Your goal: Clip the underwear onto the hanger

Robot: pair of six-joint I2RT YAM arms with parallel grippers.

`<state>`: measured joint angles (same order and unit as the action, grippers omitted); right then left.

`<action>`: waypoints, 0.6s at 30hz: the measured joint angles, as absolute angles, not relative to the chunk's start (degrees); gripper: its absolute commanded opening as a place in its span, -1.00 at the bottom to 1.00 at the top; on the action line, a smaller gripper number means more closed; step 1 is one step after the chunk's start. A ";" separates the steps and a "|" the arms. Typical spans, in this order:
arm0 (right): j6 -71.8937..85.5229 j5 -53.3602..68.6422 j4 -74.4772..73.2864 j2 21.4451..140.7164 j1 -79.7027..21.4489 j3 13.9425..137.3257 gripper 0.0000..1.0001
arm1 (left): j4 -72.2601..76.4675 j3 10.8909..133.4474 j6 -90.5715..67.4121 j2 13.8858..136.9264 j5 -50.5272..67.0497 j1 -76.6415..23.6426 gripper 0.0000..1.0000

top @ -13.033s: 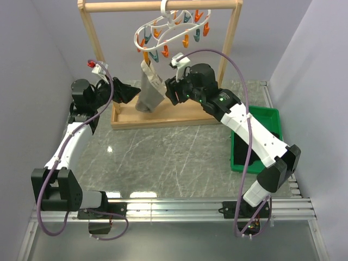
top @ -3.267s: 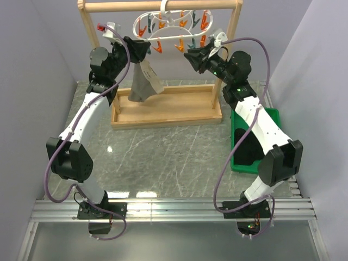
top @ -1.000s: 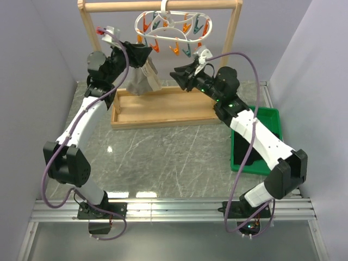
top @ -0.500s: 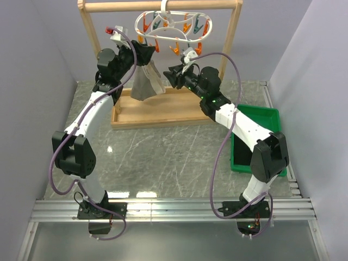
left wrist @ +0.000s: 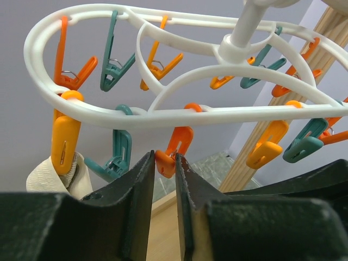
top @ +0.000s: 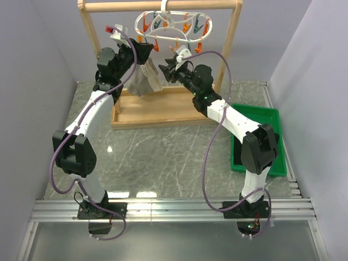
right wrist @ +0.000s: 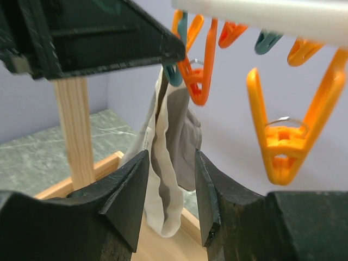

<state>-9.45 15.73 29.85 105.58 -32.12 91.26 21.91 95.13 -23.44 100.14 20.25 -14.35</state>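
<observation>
While my left gripper (left wrist: 165,163) pinches an orange clothespin (left wrist: 176,144), the underwear (right wrist: 176,136) hangs vertical just ahead of my spread right gripper (right wrist: 171,160).

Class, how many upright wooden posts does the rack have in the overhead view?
2: the left post and the right post, joined by the top bar. None appears hidden.

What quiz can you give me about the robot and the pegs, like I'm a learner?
1. True or false: the hanger hangs from the wooden rack.
2. The clothespin in the left pincer is: A teal, B orange, C white?
3. Fill in: the right pincer, near the underwear, is ____ (open or shut).
Key: 1 true; 2 B; 3 open.
</observation>
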 measured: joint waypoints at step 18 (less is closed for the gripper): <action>-15.16 14.63 30.89 112.44 -32.12 101.56 0.06 | 22.00 95.13 -23.46 100.12 21.39 -14.33 -0.61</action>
<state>-15.16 14.63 30.89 112.44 -32.12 101.56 22.00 95.13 -23.46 100.12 21.39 -14.33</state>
